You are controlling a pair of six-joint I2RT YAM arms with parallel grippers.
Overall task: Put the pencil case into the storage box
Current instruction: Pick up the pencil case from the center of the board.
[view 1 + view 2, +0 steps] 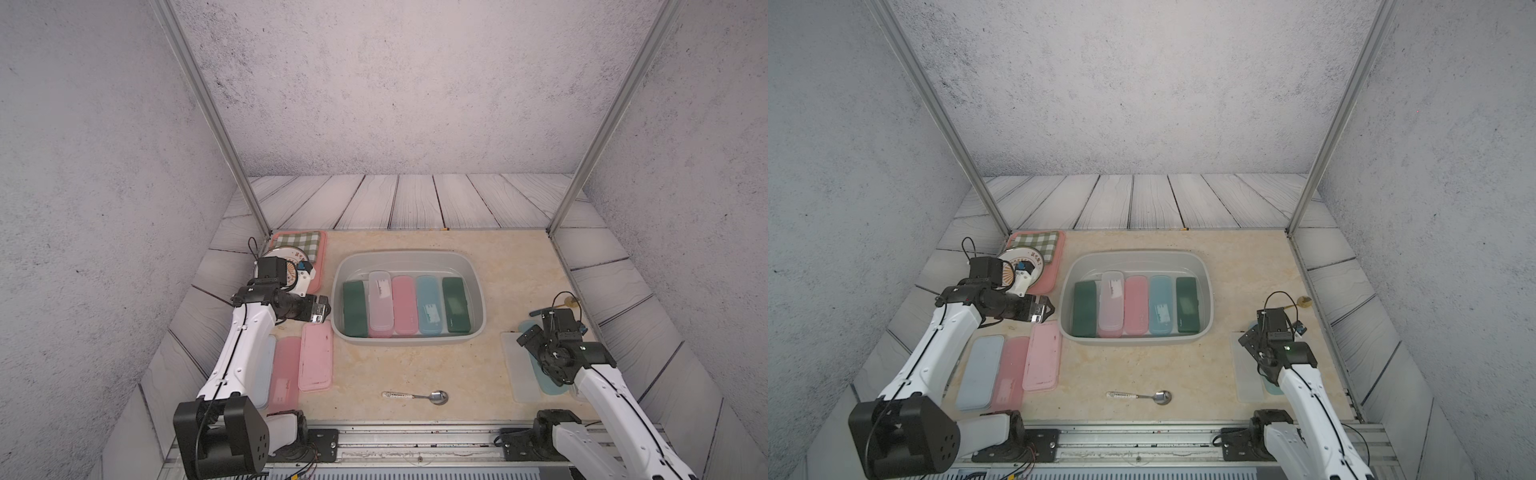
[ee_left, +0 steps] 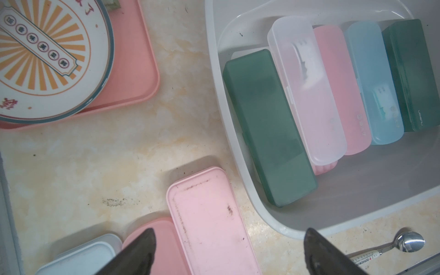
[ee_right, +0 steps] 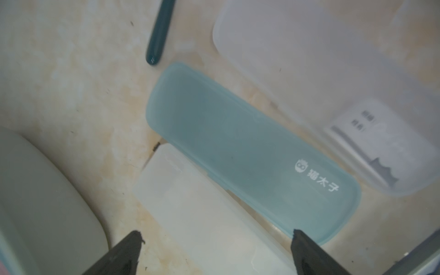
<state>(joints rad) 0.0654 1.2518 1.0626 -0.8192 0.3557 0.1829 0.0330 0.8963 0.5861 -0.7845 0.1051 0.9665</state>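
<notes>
Step in hand, as I judge it: between placements, with the right arm picking the next case.

- Light grey rounded plastic storage box (image 1: pixel 409 339): holds five long cases side by side, dark green, frosted clear, pink, pale blue, dark green. The frosted one rides partly on its neighbours.
- Left pincer (image 2: pixel 228 238): fingers spread wide, nothing between them. In both top views it points toward the box's near wall, close to it but apart.
- Opaque pale pink rectangular pencil case (image 2: pixel 209 226): flat on the table, outside the box. It is in line with the gap of the left pincer and runs forward past the fingertips. No contact is visible.
- Translucent pink case (image 1: pixel 284 370): touching the pale pink one, on the side away from the box.
- Light blue-grey case (image 1: pixel 980 372): beyond the translucent pink one.
- Right pincer (image 3: pixel 216 234): also spread and empty.
- Translucent teal case (image 3: pixel 250 147): ahead of the right pincer's tips.
- Frosted white case (image 3: pixel 204 214): alongside the teal one, directly in the gap.
- Clear case with a paper label (image 3: pixel 321 83): further out, past the teal one.

Next move (judgement): one pincer picks one case. The right is better placed.
1. Drop over the frosted white case across its narrow width and close.
2. Lift it clear of the box wall.
3. Set it on the layer inside, since the floor there is nearly full.
</notes>
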